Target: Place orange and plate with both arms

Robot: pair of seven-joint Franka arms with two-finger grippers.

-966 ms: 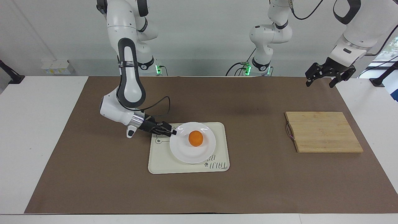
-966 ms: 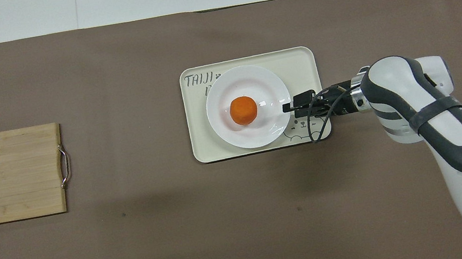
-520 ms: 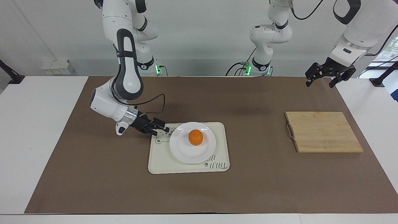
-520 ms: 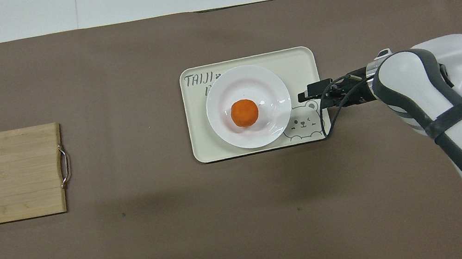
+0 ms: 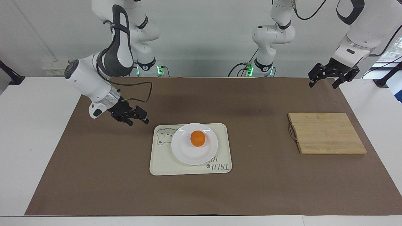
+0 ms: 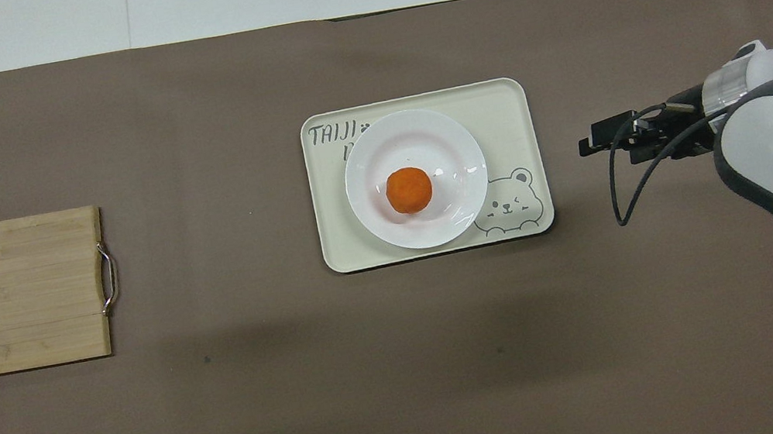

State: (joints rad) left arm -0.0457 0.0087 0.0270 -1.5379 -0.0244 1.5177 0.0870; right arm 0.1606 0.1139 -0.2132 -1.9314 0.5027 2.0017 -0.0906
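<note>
With the orange [image 5: 198,138] on the plate [image 5: 188,155] and both the right hand [image 5: 137,119] and left hand [image 5: 326,78] released, we retreat clear of the tray [image 5: 160,166].

My two arms are glossy white with dark grey joint bands; each black end effector is two-fingered, the right end effector [image 5: 138,118] trailing a looped black cable, green lights at both bases.
</note>
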